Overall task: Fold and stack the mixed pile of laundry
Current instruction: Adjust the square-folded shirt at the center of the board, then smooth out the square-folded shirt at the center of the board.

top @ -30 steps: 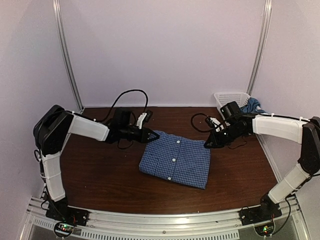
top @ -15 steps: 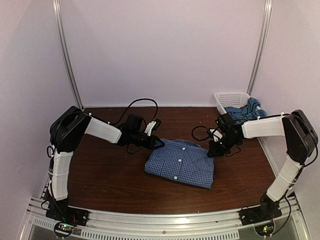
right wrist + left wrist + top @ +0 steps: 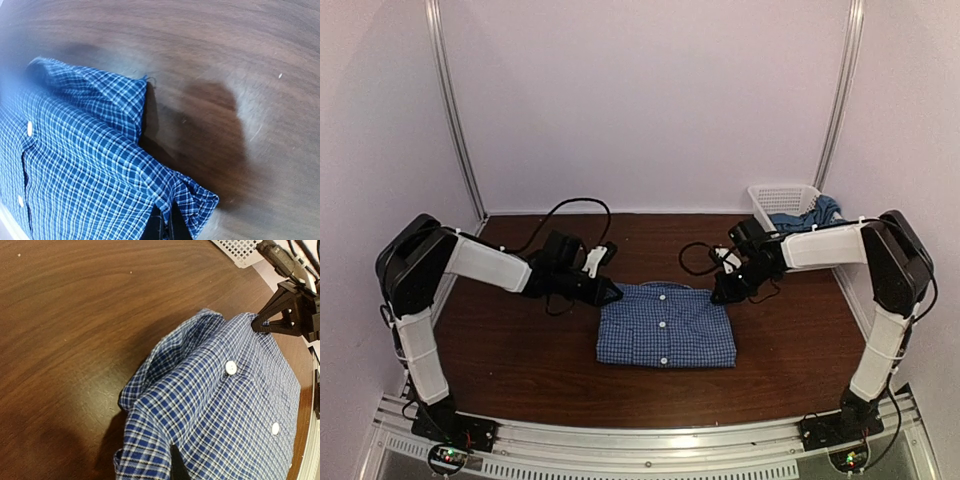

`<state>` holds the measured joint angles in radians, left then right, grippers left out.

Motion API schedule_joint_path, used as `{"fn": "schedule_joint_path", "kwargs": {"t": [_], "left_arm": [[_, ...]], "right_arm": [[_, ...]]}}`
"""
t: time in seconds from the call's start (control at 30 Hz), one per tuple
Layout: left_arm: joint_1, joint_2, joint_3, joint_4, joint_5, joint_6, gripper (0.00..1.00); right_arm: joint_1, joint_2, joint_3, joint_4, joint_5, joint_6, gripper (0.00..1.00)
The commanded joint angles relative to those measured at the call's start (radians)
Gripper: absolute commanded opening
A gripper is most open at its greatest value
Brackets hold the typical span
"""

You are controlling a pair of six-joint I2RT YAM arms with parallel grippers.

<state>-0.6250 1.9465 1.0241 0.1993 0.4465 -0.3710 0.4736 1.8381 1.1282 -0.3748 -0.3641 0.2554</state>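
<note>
At the middle of the dark wooden desk [image 3: 520,340] lay the folded blue-and-white checked button shirt [image 3: 665,328], its far corners clamped by the left tool [image 3: 610,292] and the right tool [image 3: 718,296], likely to place it squarely without unfolding.

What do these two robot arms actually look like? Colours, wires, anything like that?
Both the left arm and right arm have smooth white tube sections joined by chunky black rounded joints. Each ends in a black, pointed pincer: left pincer, right pincer. Thin black cables loop loosely near the wrists. The black bases carry tiny red and green lights.
</note>
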Motion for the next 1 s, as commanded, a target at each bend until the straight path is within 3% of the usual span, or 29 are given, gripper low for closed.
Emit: {"fn": "schedule_joint_path", "kwargs": {"t": [0.0, 0.13, 0.43, 0.53, 0.6, 0.7, 0.77, 0.8, 0.9, 0.97], "left_arm": [[0.013, -0.118, -0.017, -0.034, -0.055, 0.052, 0.0], [0.013, -0.094, 0.034, -0.06, -0.09, 0.063, 0.0], [0.035, 0.127, 0.129, -0.025, -0.16, 0.031, 0.0], [0.047, 0.152, 0.144, -0.019, -0.19, 0.025, 0.1], [0.048, 0.138, 0.167, -0.05, -0.205, 0.04, 0.21], [0.056, 0.056, 0.189, -0.104, -0.253, 0.059, 0.48], [0.06, -0.038, 0.178, -0.127, -0.318, 0.07, 0.9], [0.064, -0.087, 0.169, -0.126, -0.334, 0.072, 0.97], [0.068, -0.232, 0.118, -0.126, -0.371, 0.08, 0.98], [0.068, -0.301, 0.091, -0.145, -0.409, 0.039, 0.98]], "right_arm": [[-0.008, -0.095, 0.002, -0.085, 0.021, -0.025, 0.0], [-0.038, -0.122, -0.004, -0.089, 0.061, -0.04, 0.0], [-0.07, 0.047, 0.049, -0.028, 0.076, -0.047, 0.0], [-0.07, 0.056, 0.053, -0.006, 0.127, -0.025, 0.0], [-0.072, 0.044, 0.058, -0.002, 0.163, -0.017, 0.13], [-0.075, -0.002, 0.091, -0.04, 0.213, -0.018, 0.32], [-0.076, -0.062, 0.108, -0.062, 0.222, -0.016, 0.56], [-0.076, -0.101, 0.11, -0.068, 0.22, -0.017, 0.64], [-0.078, -0.229, 0.09, -0.063, 0.148, -0.026, 0.86], [-0.077, -0.299, 0.068, -0.054, 0.059, -0.026, 0.93]]}}
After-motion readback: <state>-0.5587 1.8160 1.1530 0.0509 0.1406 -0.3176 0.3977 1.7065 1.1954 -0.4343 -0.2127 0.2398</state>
